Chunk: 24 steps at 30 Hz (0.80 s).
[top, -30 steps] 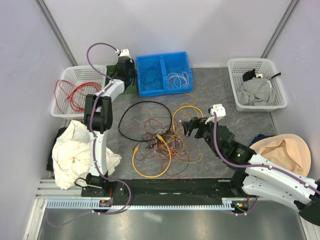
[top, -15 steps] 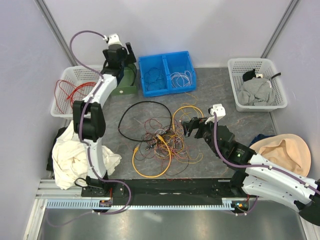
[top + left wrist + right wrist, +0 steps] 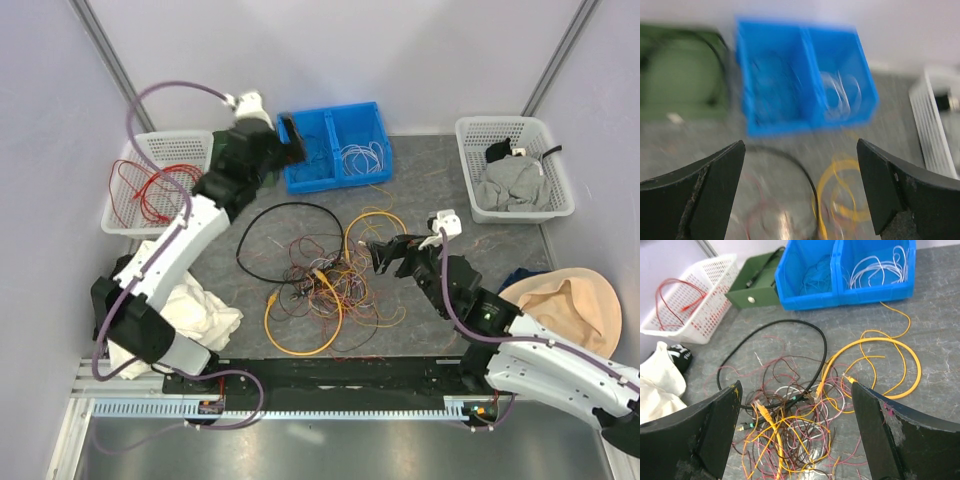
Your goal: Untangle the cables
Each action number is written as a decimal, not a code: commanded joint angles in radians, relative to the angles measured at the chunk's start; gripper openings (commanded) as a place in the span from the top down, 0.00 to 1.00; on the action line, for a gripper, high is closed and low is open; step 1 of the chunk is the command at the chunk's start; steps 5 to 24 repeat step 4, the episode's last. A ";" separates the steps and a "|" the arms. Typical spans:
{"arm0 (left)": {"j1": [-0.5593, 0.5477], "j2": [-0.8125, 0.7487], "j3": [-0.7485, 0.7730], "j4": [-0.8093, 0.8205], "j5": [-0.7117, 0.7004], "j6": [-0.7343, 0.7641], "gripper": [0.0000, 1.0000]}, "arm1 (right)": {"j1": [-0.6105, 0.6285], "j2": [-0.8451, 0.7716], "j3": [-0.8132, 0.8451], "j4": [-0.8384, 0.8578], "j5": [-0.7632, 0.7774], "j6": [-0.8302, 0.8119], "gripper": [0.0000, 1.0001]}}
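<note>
The cables [image 3: 322,285] lie in a knotted heap of red, brown, white and yellow strands mid-table. A black cable [image 3: 292,205] loops out to the left and yellow loops [image 3: 375,215] spread to the right. My right gripper [image 3: 382,255] hovers open just right of the heap. Its wrist view shows the heap [image 3: 790,425] between and below the open gripper [image 3: 796,386], held by nothing. My left gripper [image 3: 297,140] is open and empty over the blue bin's left side. Its blurred wrist view shows the open gripper [image 3: 800,145] above the black cable [image 3: 807,175].
A blue two-part bin [image 3: 340,181] with blue and white wires stands at the back. A white basket [image 3: 170,135] holding red wire is at the left, a green box [image 3: 752,292] beside it. A second basket [image 3: 500,121] holds grey cloth. White cloth [image 3: 160,300] lies front left.
The left arm swung from the green box at the back left towards the right, over the blue bin, and its gripper opened. The right gripper barely shifted.
</note>
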 commanded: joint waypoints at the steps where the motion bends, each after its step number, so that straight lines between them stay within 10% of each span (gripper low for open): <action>1: -0.172 -0.139 -0.178 -0.145 -0.004 -0.141 0.00 | 0.002 -0.050 -0.015 0.010 0.013 0.002 0.02; 24: -0.265 -0.205 -0.273 -0.157 0.049 -0.147 0.00 | 0.000 -0.057 -0.011 0.000 0.019 0.005 0.02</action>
